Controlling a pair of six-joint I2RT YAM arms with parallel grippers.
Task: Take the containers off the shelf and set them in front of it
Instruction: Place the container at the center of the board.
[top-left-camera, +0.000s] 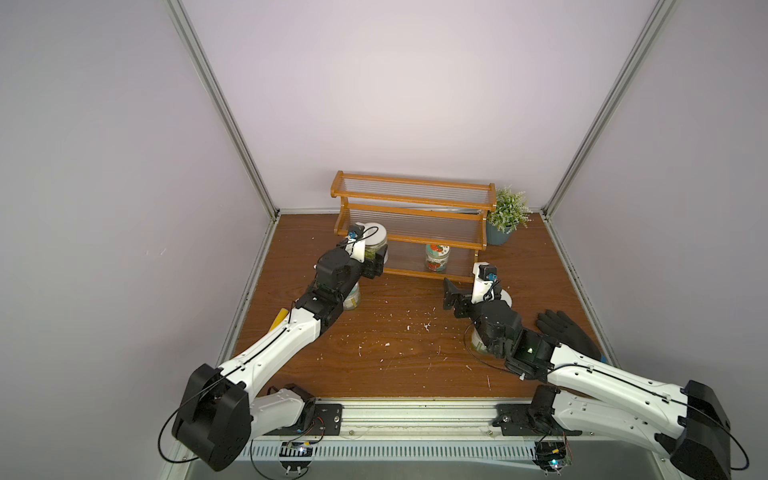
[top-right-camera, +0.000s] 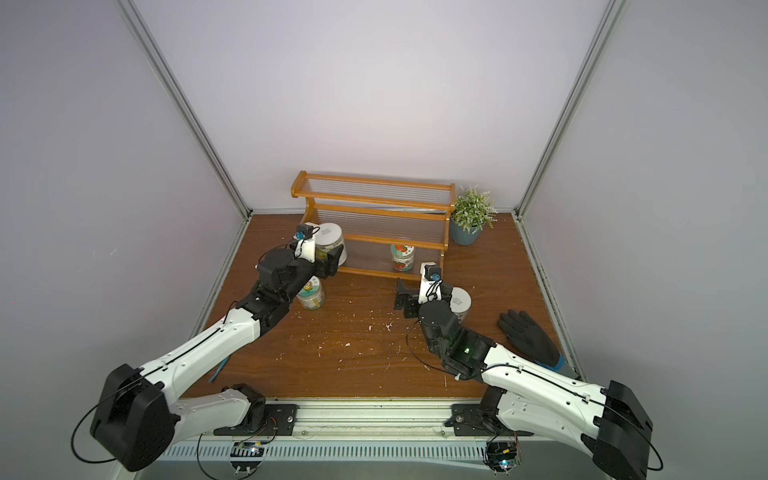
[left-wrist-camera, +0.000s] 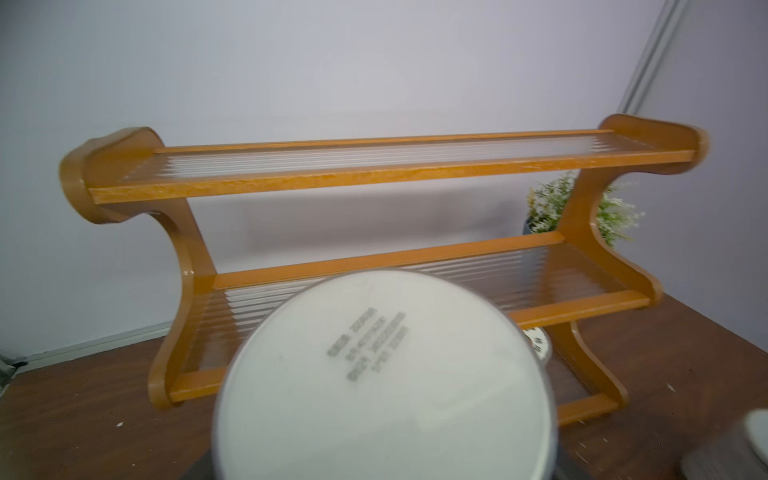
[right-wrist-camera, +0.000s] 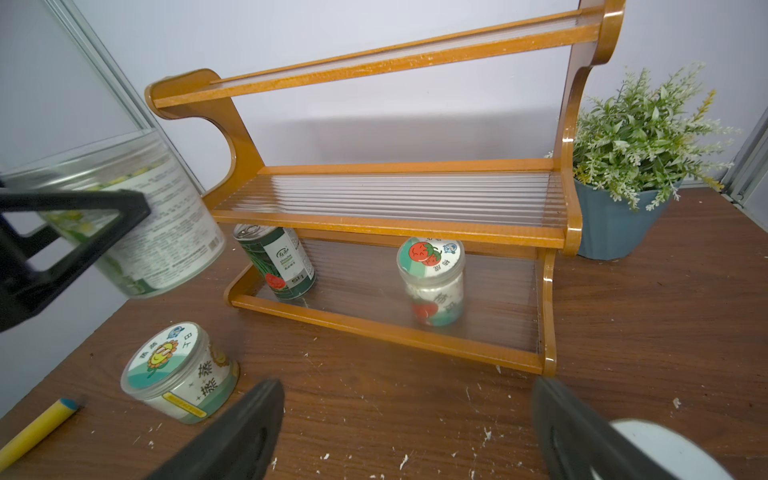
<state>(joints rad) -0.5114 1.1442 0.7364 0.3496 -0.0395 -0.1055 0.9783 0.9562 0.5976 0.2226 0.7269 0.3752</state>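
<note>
My left gripper (top-left-camera: 375, 262) is shut on a big clear jar (right-wrist-camera: 166, 224) with a white lid (left-wrist-camera: 374, 374). It holds the jar tilted above the table, by the left end of the shelf (top-left-camera: 415, 195). On the shelf's bottom tier stand a green can (right-wrist-camera: 276, 266) and a tomato-label jar (top-left-camera: 436, 257). The can is hidden in both top views. A sunflower-label jar (right-wrist-camera: 178, 374) stands on the table in front of the shelf, under the left arm. My right gripper (right-wrist-camera: 407, 386) hangs open and empty over the table before the shelf's right end. A white-lidded jar (top-right-camera: 460, 303) stands beside it.
A grey-blue pot with a green plant (top-left-camera: 505, 216) stands right of the shelf. A black glove (top-left-camera: 565, 332) lies at the right edge. A yellow and blue tool (right-wrist-camera: 37, 428) lies at the left. The jar (top-left-camera: 473, 343) beside my right gripper shows under the right arm. White crumbs dot the wood.
</note>
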